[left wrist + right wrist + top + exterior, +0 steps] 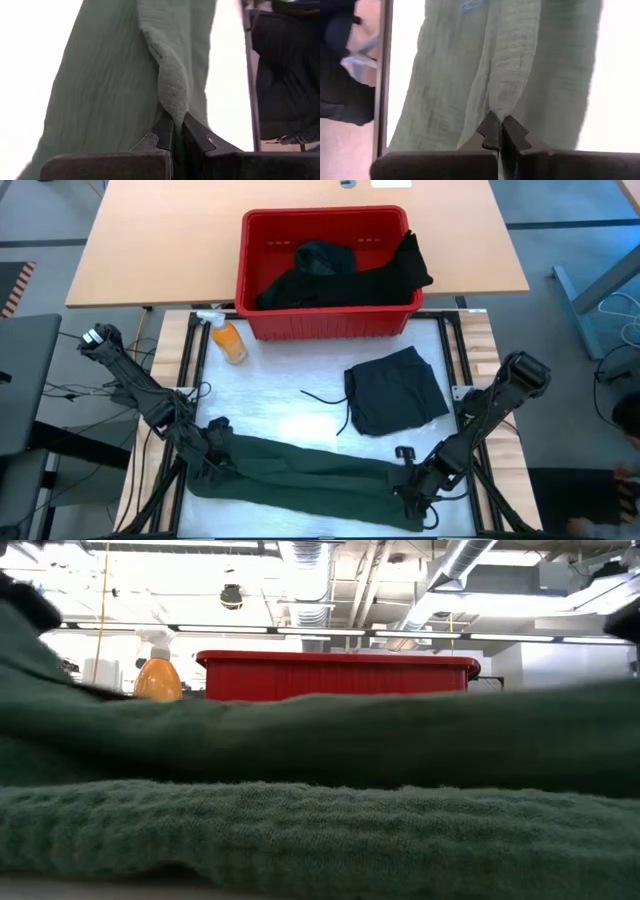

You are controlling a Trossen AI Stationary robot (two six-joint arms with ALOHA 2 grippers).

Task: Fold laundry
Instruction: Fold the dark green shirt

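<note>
A long dark green garment (300,470) lies along the table's near edge and fills the low view (320,830). My left gripper (213,455) is shut on its left end, and my right gripper (412,482) is shut on its right end. A folded black piece (395,392) with a loose drawstring (330,402) lies flat on the white mat, behind the green garment. More black laundry (335,272) sits in the red basket (325,322), one part draped over its right rim. My left gripper (175,127) pinches a raised fold of the green garment (172,100) between its two fingertips, at the garment's left end. The fingers slant down from the table's left. The cloth runs away from the fingers toward the other arm. My right gripper (499,127) pinches a narrow gathered ridge of the green garment (502,100) between its two fingertips, at the garment's right end. The fingers slant down from the table's right. One layer or several, I cannot tell.
An orange spray bottle (228,340) stands on the mat's far left corner, beside the basket. The basket stands at the far edge of the mat, against a wooden table (150,240). Bare white mat (270,395) shows between the bottle and the black piece.
</note>
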